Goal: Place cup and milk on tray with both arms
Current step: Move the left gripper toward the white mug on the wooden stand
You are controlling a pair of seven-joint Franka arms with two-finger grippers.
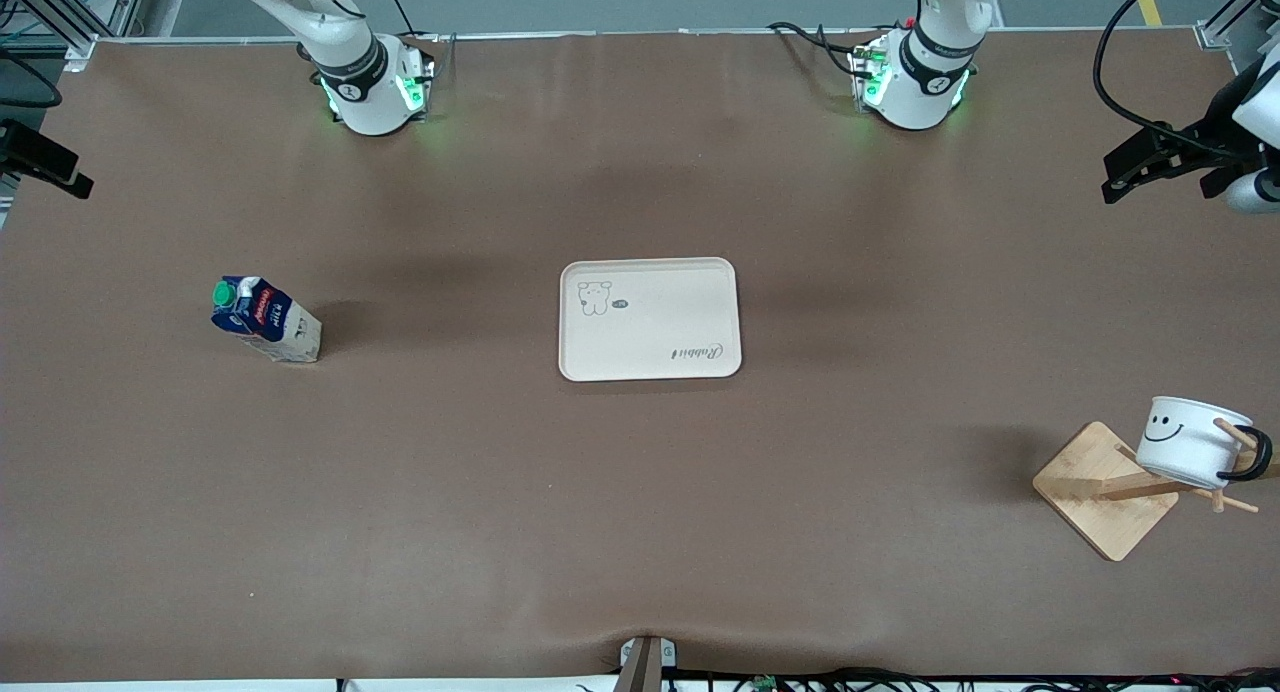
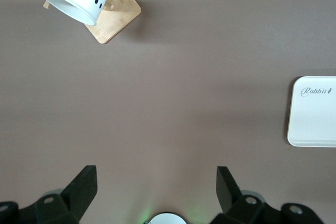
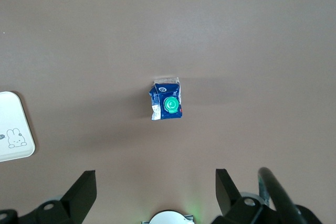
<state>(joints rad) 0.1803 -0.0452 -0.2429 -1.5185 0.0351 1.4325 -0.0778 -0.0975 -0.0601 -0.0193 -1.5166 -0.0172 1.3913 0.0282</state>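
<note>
Left pincer (image 2: 156,190): fingers spread wide, nothing between them, hanging over bare counter (image 1: 640,532) at the left arm's end. Right pincer (image 3: 156,190): likewise spread and empty, hanging above the milk. Both show in the front view, the left at its right edge and the right at its left edge.

Rack (image 1: 1105,490): square wooden base with pegs, nearest the front camera, at the left arm's end of the counter.

Cup (image 1: 1192,442): white, smiley face, black handle; hung tipped on a rack peg, handle looped over it, mouth slanting sideways.

Tray (image 1: 649,319): cream, bare, mid-counter between the two arms, farther from the camera than the rack.

Milk (image 1: 266,320): blue carton, green cap, upright on the counter at the right arm's end, well apart from the tray and about level with it.

Step in hand, by my reading: approach, nothing grasped yet. Advice: the right pincer should drop straight down and close across the carton's flat sides below the cap. The left should take the cup by its wall or rim and slide it off along the peg, not pull upward, or the rack may tip.
</note>
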